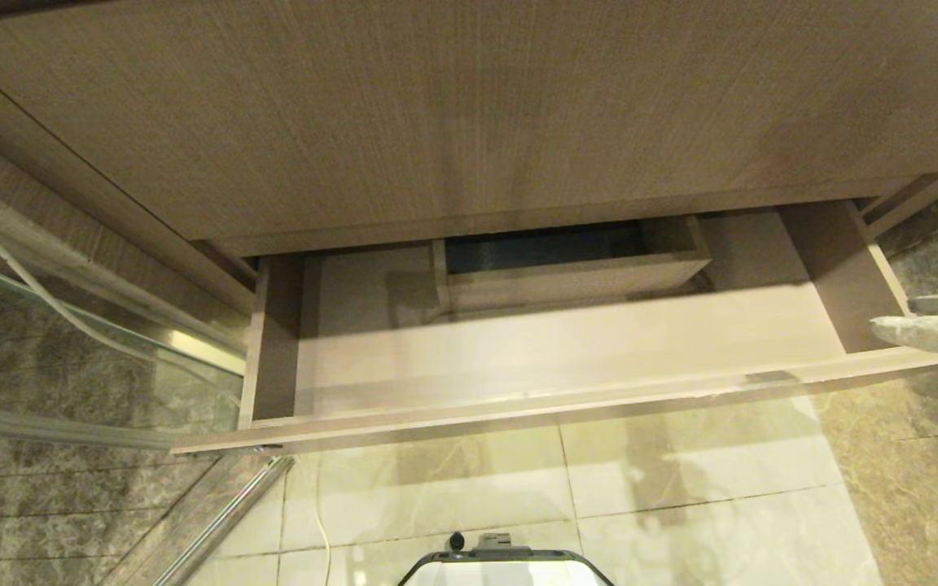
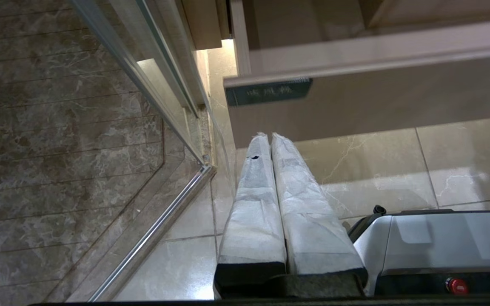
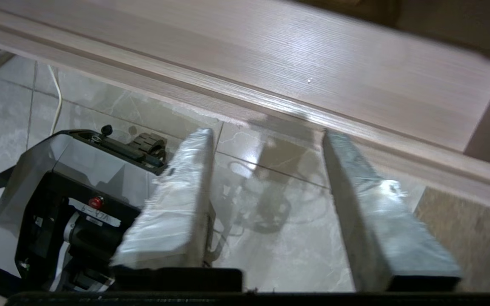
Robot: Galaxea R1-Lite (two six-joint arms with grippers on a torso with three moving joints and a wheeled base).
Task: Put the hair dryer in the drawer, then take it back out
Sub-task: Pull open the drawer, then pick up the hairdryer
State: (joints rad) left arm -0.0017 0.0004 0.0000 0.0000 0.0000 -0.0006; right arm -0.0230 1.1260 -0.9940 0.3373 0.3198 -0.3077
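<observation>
- The right gripper (image 3: 266,140) had its jaws standing apart with nothing between them; only floor tile showed through the gap.
- Its wrapped fingers (image 3: 177,204) pointed toward the front edge of the drawer (image 3: 313,72), near it but not touching.
- In the head view, the right gripper (image 1: 937,325) showed only as pale tips at the right edge, just beside the drawer's right front corner.
- The left gripper (image 2: 269,136) had its jaws pressed together and held nothing.
- It hung low by the drawer's left end, its tips pointing at the floor just under the drawer front, close to the small dark plate (image 2: 268,90) on that end.
- The drawer (image 1: 567,411) stood pulled out beneath the taller wood-grain panel (image 1: 469,122).
- Inside it, a boxed cut-out (image 1: 571,273) sat against the back; the rest of the visible bottom was bare wood.
- The hair dryer could not be seen in any view, neither in the drawer nor in either gripper.
- Pale marble tiles (image 1: 681,472) covered the floor below the drawer, with darker stone to the right.
- A glass partition with a metal rail (image 2: 155,229) stood to the left of the drawer.
- A thin white cord (image 1: 321,521) ran across the floor tiles near the robot's base (image 1: 506,568).
</observation>
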